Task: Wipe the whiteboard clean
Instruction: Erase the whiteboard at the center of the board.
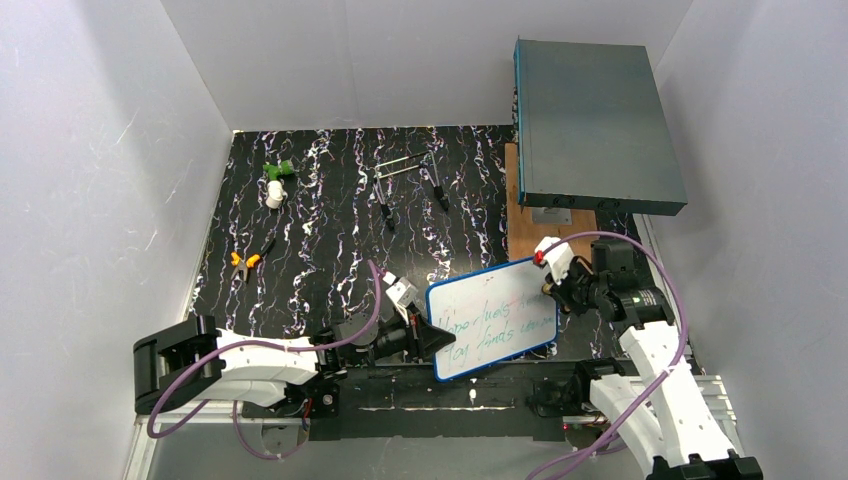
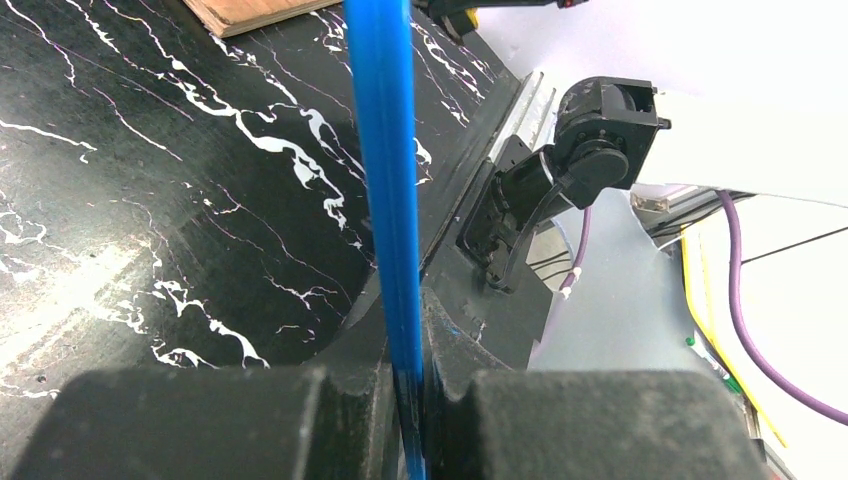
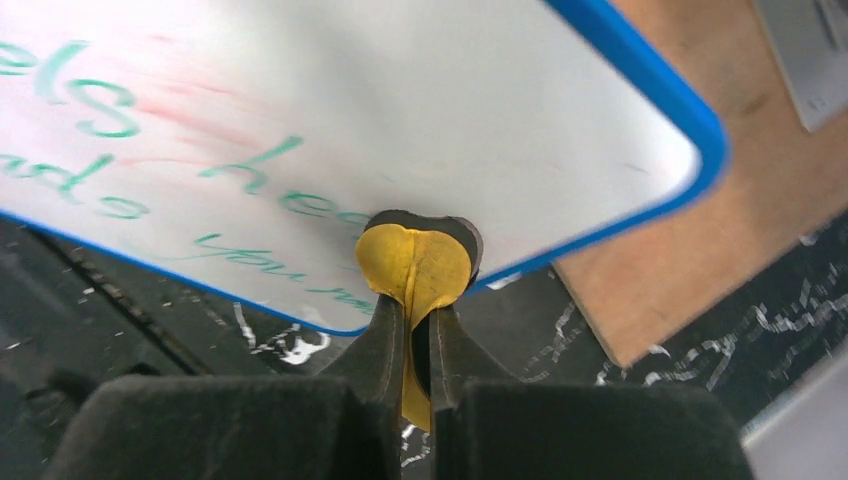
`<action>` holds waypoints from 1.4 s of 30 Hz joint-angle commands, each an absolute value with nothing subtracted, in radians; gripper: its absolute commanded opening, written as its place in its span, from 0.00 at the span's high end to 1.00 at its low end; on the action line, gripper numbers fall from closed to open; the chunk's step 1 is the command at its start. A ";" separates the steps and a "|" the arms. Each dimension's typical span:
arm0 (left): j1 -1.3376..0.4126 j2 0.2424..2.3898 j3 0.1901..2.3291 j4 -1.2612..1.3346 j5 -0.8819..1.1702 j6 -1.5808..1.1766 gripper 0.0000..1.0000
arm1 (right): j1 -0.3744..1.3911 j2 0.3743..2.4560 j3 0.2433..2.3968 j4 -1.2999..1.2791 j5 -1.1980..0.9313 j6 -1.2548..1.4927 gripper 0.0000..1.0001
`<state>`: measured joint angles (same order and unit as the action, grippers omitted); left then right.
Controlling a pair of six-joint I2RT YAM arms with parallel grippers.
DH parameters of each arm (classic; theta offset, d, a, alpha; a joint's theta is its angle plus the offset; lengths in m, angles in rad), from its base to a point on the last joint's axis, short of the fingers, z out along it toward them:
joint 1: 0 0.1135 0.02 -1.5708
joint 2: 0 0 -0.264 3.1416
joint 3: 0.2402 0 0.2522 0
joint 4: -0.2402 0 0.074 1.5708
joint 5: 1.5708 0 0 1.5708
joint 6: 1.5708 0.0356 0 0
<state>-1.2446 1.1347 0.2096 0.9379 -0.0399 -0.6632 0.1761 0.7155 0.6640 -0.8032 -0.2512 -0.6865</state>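
The whiteboard (image 1: 490,320), blue-framed with green handwriting and faint red smudges, is held tilted above the black marbled table between the two arms. My left gripper (image 1: 432,340) is shut on its left edge; in the left wrist view the blue frame (image 2: 385,150) runs edge-on between the fingers of the left gripper (image 2: 408,370). My right gripper (image 1: 553,285) is at the board's right side, shut on a folded yellow pad (image 3: 415,262). The right gripper (image 3: 415,320) presses that pad against the white face of the whiteboard (image 3: 400,100), close to its right edge and beside the green writing.
A large grey-teal box (image 1: 595,125) stands at the back right on a wooden board (image 1: 520,215). Orange-handled pliers (image 1: 245,262), a green and white object (image 1: 276,182) and thin metal tools (image 1: 410,180) lie on the far part of the table. White walls enclose three sides.
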 commanded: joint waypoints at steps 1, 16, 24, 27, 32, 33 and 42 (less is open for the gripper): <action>-1.258 1.098 0.217 1.011 0.052 -0.620 1.00 | 0.287 0.710 0.700 -0.876 -0.414 -0.694 0.99; -1.258 1.187 0.230 1.094 0.056 -0.661 1.00 | 0.389 0.817 0.754 -0.677 -0.141 -0.515 0.99; -1.257 1.108 0.203 1.045 0.042 -0.646 1.00 | 0.291 0.808 0.678 -0.696 -0.008 -0.538 0.99; -1.257 1.093 0.190 1.043 0.035 -0.646 1.00 | 0.283 0.822 0.678 -0.693 -0.005 -0.532 0.99; -1.257 1.076 0.176 1.043 0.031 -0.644 1.00 | 0.284 0.828 0.720 -0.728 -0.152 -0.530 0.99; -1.257 1.073 0.177 1.037 0.030 -0.640 1.00 | 0.283 0.824 0.732 -0.744 -0.202 -0.535 0.99; -1.233 0.908 0.183 0.806 -0.031 -0.525 1.00 | 0.260 0.707 0.880 -1.087 -0.790 -0.766 0.99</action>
<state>-1.2430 1.0275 0.1719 0.8749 -0.0372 -0.6212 0.2806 0.7620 0.7998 -0.9169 -0.4675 -0.6361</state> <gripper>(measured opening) 0.049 0.086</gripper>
